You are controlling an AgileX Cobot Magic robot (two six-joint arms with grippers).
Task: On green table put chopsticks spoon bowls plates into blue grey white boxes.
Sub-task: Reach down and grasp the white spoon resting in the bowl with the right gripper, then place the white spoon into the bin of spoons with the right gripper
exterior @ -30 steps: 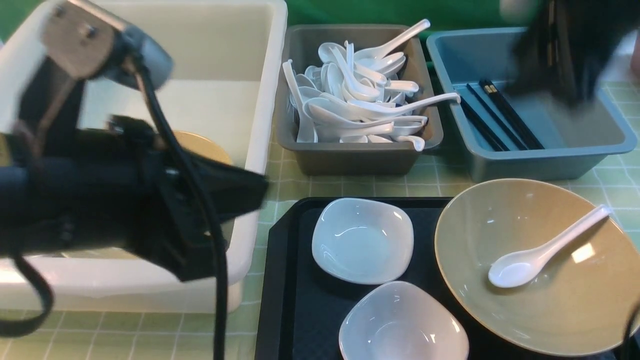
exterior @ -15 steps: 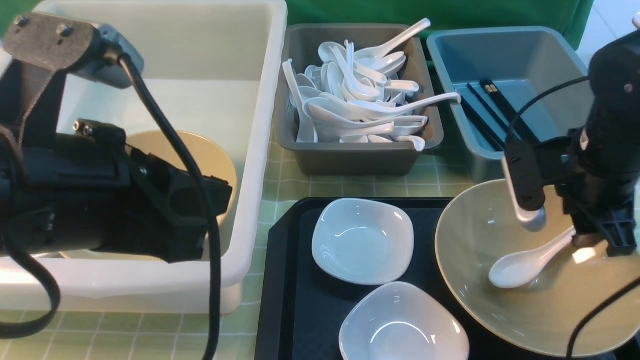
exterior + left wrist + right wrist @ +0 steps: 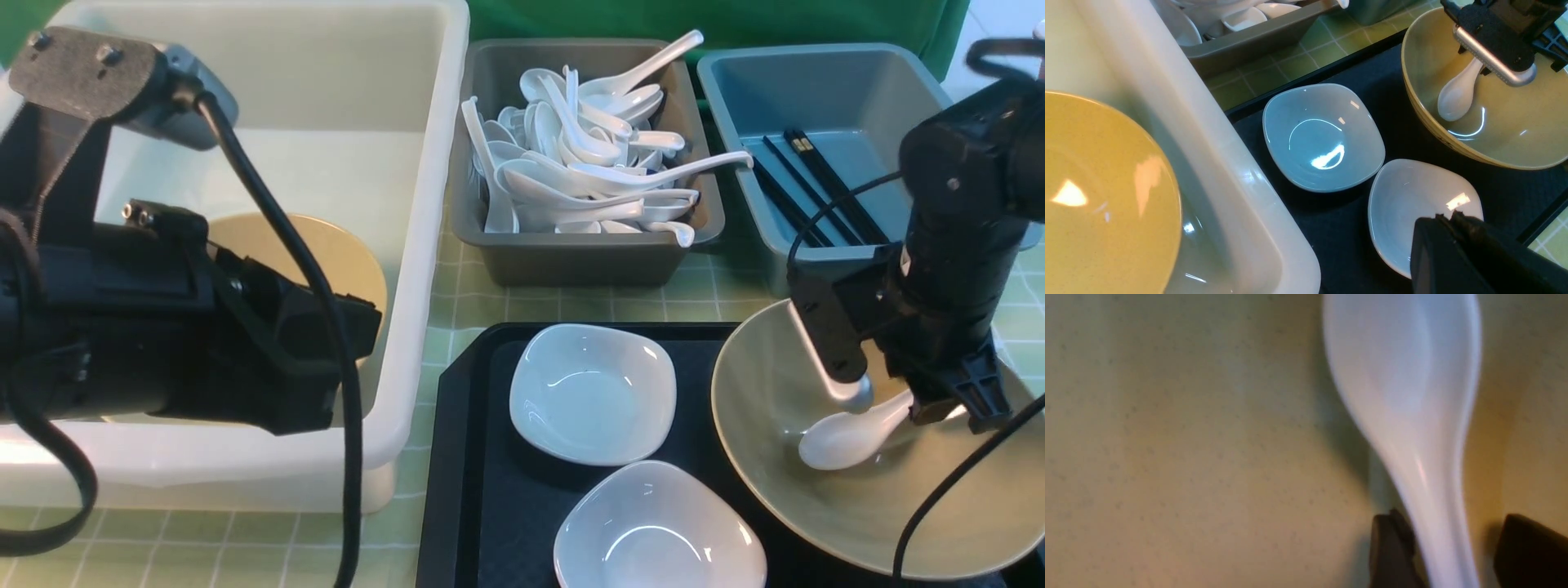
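a white spoon [image 3: 849, 437] lies in a wide tan bowl [image 3: 800, 498], its handle sloping up the inside. two small white bowls, one [image 3: 593, 394] farther off, one [image 3: 661, 531] nearer, sit upright with rounded-square rims. white spoons [image 3: 571, 163] fill the grey box [image 3: 580, 260]. black chopsticks [image 3: 816, 192] lean in the blue box [image 3: 849, 86]. a yellowish plate [image 3: 326, 249] lies inside the white box [image 3: 416, 245].
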